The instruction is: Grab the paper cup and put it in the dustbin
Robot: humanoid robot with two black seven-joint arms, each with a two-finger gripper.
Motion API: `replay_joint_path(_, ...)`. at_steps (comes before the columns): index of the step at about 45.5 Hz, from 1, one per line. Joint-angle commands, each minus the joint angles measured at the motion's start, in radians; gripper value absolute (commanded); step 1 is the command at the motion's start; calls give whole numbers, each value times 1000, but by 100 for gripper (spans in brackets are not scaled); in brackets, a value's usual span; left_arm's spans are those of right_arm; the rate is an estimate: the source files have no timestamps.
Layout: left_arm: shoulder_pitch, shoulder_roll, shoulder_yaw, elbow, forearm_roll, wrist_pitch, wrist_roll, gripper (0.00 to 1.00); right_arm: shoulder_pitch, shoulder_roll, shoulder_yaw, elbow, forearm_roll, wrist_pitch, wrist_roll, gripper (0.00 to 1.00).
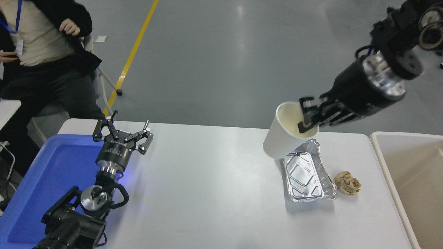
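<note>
The white paper cup (281, 136) hangs in the air above the table's far edge, over the far end of the foil tray, its cream inside facing up and right. My right gripper (306, 117) is shut on the cup's rim, one finger inside and one outside; its arm comes in from the upper right corner. The beige dustbin (380, 148) stands at the table's right edge, to the right of and below the cup. My left gripper (121, 133) is parked open at the lower left, over the corner of the blue bin.
A silver foil tray (308, 173) lies on the white table (207, 180) below the cup, with a crumpled brown paper ball (347, 182) just to its right. A large blue bin (45, 180) sits at the left. A person sits at the top left.
</note>
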Motion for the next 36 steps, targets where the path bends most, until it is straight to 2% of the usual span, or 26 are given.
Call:
replay_joint_path(1,0,0,0,0,0,0,0,99,-164,-242,-22,-301,6,-251,-57,0)
replay_joint_path(6,0,0,0,0,0,0,0,99,-368,-330,98,-431,33,-444,-79,0)
replay_joint_path(12,0,0,0,0,0,0,0,99,-664,-410,325,-623,72,-607,-123,0)
replay_joint_path(16,0,0,0,0,0,0,0,99,-881,-399,508,-787,124,-670,-156,0)
replay_joint_path(24,0,0,0,0,0,0,0,99,-1286,-273,899,-1149,162,-708,-228,0)
replay_joint_path(30,0,0,0,0,0,0,0,99,-1504,-112,1134,-1406,156,-675,-258,0)
replay_joint_path(36,0,0,0,0,0,0,0,99,-1625,-17,1258,-1476,164,-699,-268,0)
